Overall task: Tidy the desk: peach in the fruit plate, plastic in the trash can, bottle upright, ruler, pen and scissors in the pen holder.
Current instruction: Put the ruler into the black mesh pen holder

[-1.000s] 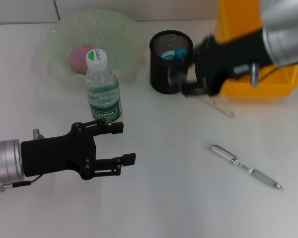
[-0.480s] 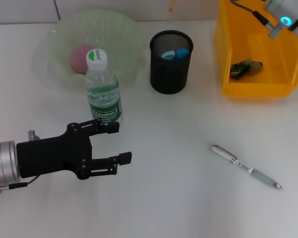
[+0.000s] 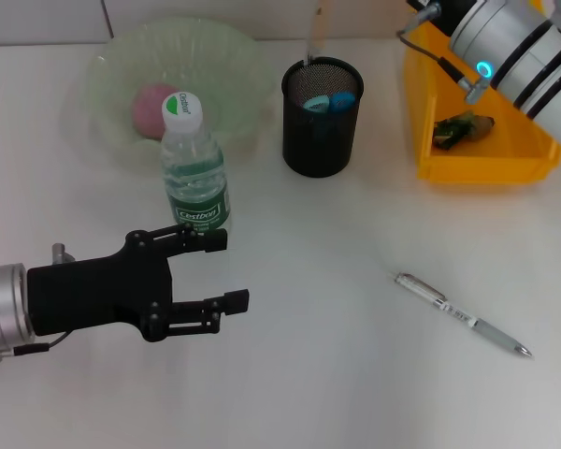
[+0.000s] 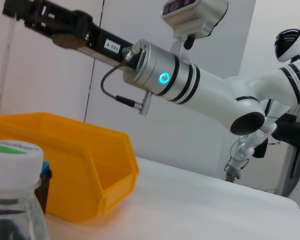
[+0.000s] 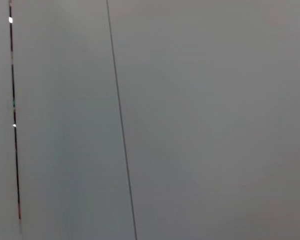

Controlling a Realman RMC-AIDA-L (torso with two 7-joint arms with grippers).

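- The clear ruler (image 4: 2, 75) hangs upright over the pen holder (image 3: 322, 117), near the middle of the table's far edge. Its long axis is near vertical, and its lower end points down at the holder's far rim. We cannot tell if the tip is already inside.
- The right hand (image 4: 12, 12) pinches the ruler's top end, high above the table.
- Our worry: if the tip sits on the rim rather than inside it, letting go would tip the ruler out onto the table. The blue-handled scissors already in the holder could also block it.
- A push down on a snagged tip might topple the light mesh holder.
- The left hand (image 3: 226, 269) hovers wide apart and empty near the table's near left corner, just beside the upright bottle (image 3: 194, 168).
- The pen (image 3: 463, 315) lies slantwise toward the near right corner, not yet put away.
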